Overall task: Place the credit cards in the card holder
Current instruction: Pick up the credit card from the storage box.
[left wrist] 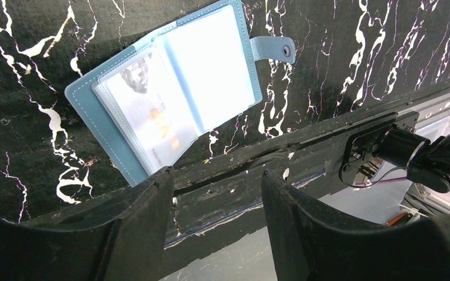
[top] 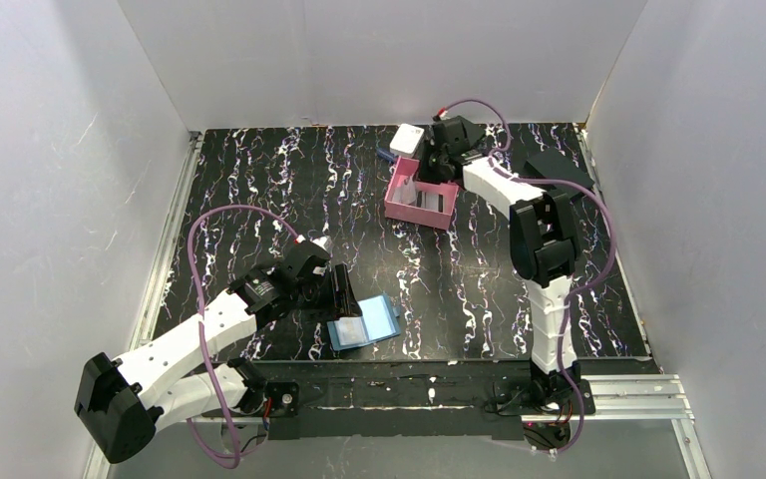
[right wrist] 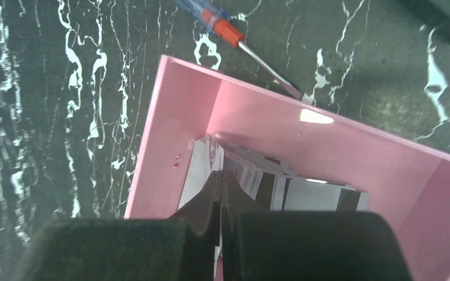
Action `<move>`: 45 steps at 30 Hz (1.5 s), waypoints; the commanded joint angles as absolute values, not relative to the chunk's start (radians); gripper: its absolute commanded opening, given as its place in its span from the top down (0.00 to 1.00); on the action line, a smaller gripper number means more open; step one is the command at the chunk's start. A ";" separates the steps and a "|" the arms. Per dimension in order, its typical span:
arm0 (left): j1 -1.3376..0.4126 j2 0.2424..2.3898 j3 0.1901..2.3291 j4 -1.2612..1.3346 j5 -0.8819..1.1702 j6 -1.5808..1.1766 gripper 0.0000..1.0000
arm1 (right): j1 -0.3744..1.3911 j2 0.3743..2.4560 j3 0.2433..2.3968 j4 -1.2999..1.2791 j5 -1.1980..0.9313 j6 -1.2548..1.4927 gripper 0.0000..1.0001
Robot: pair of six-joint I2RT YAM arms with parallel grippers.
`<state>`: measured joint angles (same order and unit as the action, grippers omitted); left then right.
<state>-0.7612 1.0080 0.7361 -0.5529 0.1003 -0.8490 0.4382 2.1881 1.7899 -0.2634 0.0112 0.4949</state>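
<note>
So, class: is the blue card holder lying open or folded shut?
Open. The card holder lies spread flat on the table, clear sleeves up, snap tab unfastened, a card visible in one sleeve.

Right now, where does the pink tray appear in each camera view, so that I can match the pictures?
Top external: the pink tray sits upper centre, the right pincer over it.
Left wrist: not in it.
Right wrist: it fills centre and right, credit cards inside.
Shared landmark: the black marbled table, in all three views.

Card holder (left wrist: 211, 64) open flat, card (left wrist: 152, 117) in one sleeve; left jaws apart, empty.
</note>
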 commanded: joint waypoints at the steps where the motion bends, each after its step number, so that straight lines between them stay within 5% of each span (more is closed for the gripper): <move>1: -0.758 1.007 0.749 -0.554 0.110 -0.851 0.45 | 0.393 2.111 1.687 -0.076 -0.187 0.636 0.99; 14: -0.729 0.987 0.775 -0.569 0.135 -0.828 0.40 | 0.301 1.989 1.557 0.137 -0.312 0.797 0.99; 23: -0.497 0.951 0.807 -0.479 0.410 -0.831 0.28 | 0.288 1.885 1.585 0.049 -0.375 0.776 0.99; 38: -0.305 1.110 0.851 0.078 0.696 -1.131 0.24 | 0.349 1.658 1.320 0.238 -0.727 1.094 0.99; 45: -0.305 1.187 0.933 0.139 0.704 -1.144 0.23 | 0.456 1.589 1.279 0.275 -0.738 1.167 0.99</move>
